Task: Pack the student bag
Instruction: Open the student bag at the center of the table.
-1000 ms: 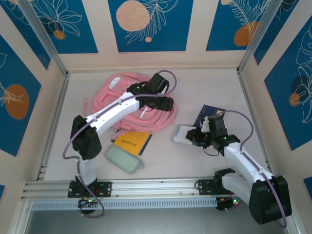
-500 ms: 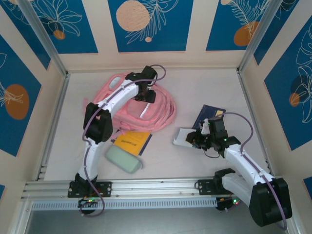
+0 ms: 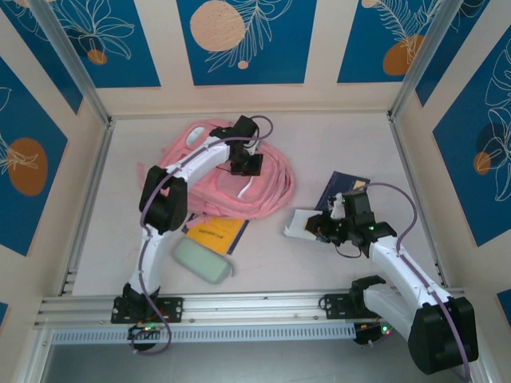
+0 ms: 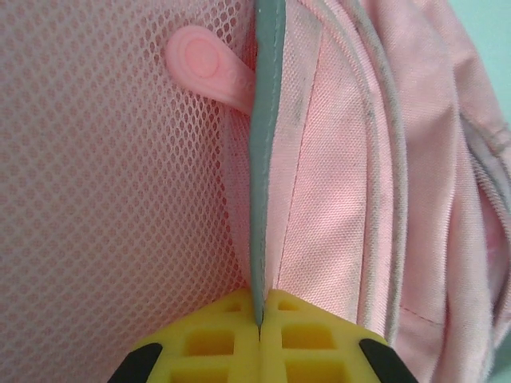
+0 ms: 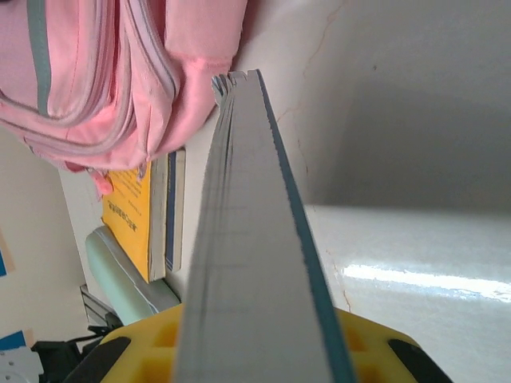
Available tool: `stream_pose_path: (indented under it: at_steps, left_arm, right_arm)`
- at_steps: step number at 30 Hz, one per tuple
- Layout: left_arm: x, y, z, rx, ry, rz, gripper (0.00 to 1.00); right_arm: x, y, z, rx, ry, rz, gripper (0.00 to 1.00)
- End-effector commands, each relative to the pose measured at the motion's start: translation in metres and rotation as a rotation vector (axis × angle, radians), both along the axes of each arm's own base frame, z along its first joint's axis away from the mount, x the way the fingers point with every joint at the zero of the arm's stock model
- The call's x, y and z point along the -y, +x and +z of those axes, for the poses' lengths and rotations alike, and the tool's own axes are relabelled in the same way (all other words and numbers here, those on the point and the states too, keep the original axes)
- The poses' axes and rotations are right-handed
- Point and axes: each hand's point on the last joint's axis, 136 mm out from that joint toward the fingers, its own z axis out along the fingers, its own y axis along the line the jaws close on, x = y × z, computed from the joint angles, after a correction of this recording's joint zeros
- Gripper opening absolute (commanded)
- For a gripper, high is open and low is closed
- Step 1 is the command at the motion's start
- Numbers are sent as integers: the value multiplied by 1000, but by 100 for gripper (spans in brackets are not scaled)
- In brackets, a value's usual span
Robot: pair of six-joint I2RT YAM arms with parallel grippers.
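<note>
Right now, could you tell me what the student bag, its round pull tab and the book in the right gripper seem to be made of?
Student bag: woven pink fabric, matte, with an open mesh panel; the weave shows.
Pull tab: smooth, likely rubber or soft plastic.
Book: paper pages, layered edges visible, held by the right gripper.

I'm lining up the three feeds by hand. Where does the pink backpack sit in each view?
Top external: student bag upper left of centre, left gripper on it.
Left wrist: bag fabric close up, its grey edging pinched by the left gripper.
Right wrist: bag upper left, past the held notebook.
Shared landmark: yellow book beside the bag, top and right wrist.
</note>
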Motion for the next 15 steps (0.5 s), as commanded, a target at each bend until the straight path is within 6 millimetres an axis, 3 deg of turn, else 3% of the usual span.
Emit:
stream_pose_path:
  at_steps: [1,5,10,15]
  left_arm:
    - [11,-20,63,32,-121,-28,0]
    - [-3,-21,125,151,-171,-1,0]
    - [-27,-26,189,285,-221,27,0]
    - [-46,-30,216,347,-257,52,0]
  right_arm:
    - [5,20,22,53,19,-48,4]
    - [11,31,39,76,36,-88,3]
    - [6,44,79,166,80,-79,4]
    - [-3,61,126,257,165,-67,5]
